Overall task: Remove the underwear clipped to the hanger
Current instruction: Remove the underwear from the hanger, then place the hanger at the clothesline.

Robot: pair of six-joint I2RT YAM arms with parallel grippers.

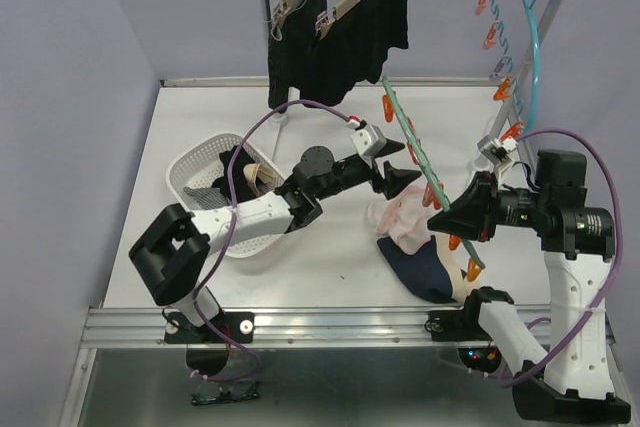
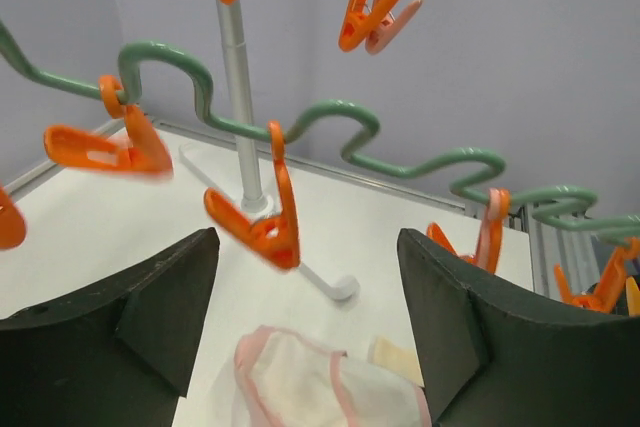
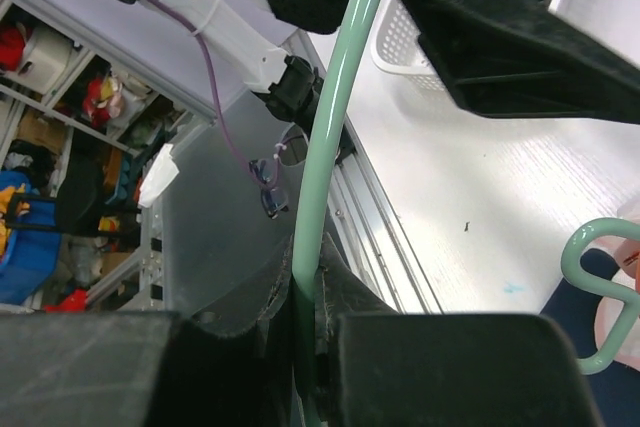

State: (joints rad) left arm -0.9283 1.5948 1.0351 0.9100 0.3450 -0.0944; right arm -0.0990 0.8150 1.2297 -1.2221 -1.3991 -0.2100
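The underwear is soft, light cloth that will sag and bunch, so it is best pinched through a gathered fold near a hem or waistband, close under any clip, and drawn away gently. The white-pink piece (image 1: 405,215) lies crumpled on the table (image 1: 330,267) at 6 o'clock from the left gripper (image 1: 405,169), with the navy piece (image 1: 425,269) touching it at 5 o'clock. No clip holds either. The black shorts (image 1: 345,47) hang at 12 o'clock on wooden hangers. The left arm stretches high above the table from 8 o'clock, its fingers wide apart and holding nothing, facing an empty orange clip (image 2: 262,227) on the green hanger (image 2: 335,107). The right arm, folded at 4 o'clock, has its right gripper (image 1: 452,215) clamped tight on the hanger's rod, holding it slanted above the cloth. A basket (image 1: 190,162) sits at 9 o'clock.
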